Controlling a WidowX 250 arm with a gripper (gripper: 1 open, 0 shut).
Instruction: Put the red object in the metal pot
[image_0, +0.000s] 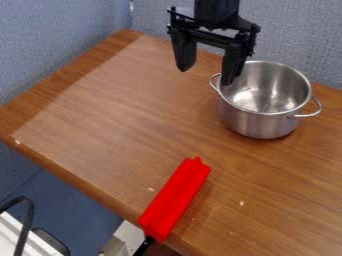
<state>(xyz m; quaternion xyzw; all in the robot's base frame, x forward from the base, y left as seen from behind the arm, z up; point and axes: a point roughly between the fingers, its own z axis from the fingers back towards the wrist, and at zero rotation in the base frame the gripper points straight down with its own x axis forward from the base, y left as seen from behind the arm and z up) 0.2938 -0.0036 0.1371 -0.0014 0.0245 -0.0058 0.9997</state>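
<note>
A long flat red object lies diagonally on the wooden table, close to the front edge. The shiny metal pot stands upright at the right, with a loop handle showing on each side and nothing visible inside. My black gripper hangs at the back of the table, just left of the pot's rim. Its fingers are spread wide and hold nothing. It is far from the red object.
A blue fabric wall runs behind and to the left of the table. The table's front edge drops off to the floor. Cables and a pale object lie below the front left corner.
</note>
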